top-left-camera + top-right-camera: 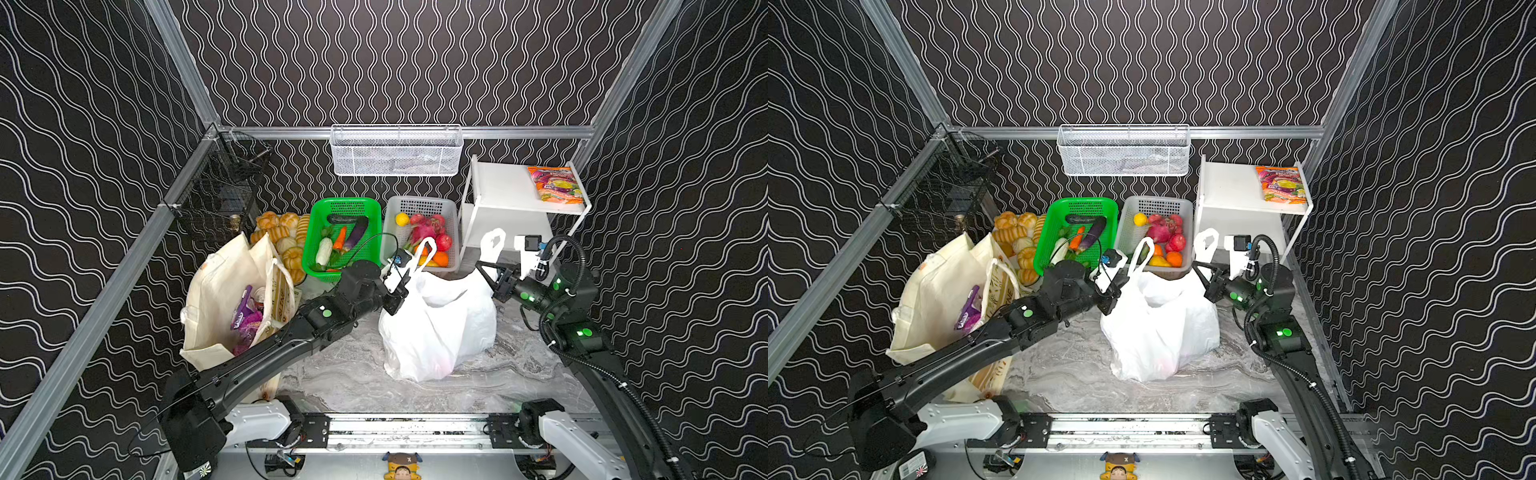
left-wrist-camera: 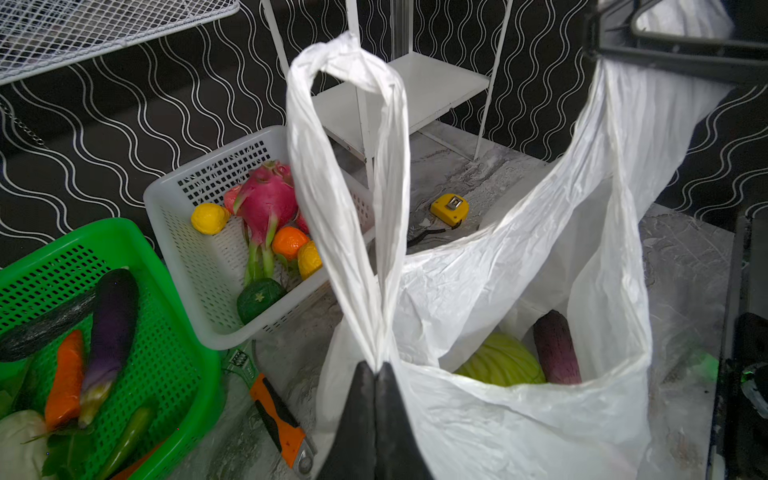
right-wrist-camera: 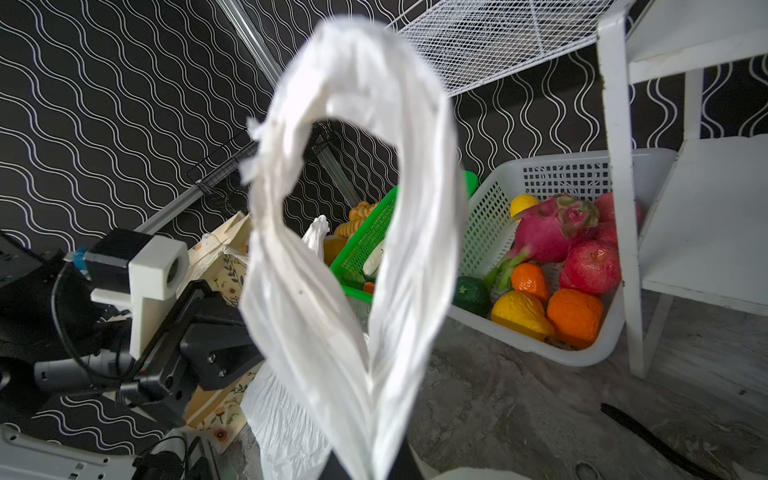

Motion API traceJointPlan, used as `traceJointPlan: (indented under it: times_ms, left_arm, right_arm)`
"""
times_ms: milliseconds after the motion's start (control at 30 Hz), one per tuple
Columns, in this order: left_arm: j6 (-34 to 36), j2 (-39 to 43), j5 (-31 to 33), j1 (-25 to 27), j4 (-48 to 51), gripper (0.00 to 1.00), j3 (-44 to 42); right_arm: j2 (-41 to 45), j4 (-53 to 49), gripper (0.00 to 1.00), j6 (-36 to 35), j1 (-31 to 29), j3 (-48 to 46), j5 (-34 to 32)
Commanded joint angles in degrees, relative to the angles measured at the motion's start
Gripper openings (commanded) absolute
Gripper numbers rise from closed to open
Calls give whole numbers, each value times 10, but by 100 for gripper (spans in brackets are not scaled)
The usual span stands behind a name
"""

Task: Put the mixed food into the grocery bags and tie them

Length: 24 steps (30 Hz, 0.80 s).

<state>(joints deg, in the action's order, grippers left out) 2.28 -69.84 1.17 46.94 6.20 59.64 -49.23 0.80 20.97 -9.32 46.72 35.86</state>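
White plastic bag (image 1: 440,332): L gripper (image 2: 376,370) & R gripper (image 3: 368,467) each clamp a loop handle (image 2: 320,187); we shd cross loops w/ even tension.

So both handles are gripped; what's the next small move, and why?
Probably draw the left gripper and right gripper together, crossing the loop handles over the white plastic bag: each is shut on one, food sits inside, and the mouth gapes untied.
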Motion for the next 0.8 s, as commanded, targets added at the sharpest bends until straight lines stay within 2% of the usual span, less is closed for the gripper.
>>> traceJointPlan:
  times_ms: [0, 167, 300, 500, 600, 767]
  left_arm:
    - [1, -1, -8, 1, 13, 0, 12]
    - [18, 8, -56, 1, 16, 0, 19]
    - [76, 15, -147, 0, 28, 0, 36]
    - [169, -13, -246, -6, 107, 0, 89]
    - [198, -44, -327, -24, 142, 0, 129]
    - [230, -105, -477, -61, 206, 0, 201]
  right_arm:
    - [3, -14, 6, -12, 0, 8, 2]
    - [-3, -57, 6, -33, 0, 14, -7]
    - [-23, -112, 7, -67, -1, 29, -9]
    - [-77, -186, 8, -132, -8, 71, 63]
    - [-102, -207, 9, -168, -27, 88, 86]
    - [-137, -226, 10, -205, -54, 110, 79]
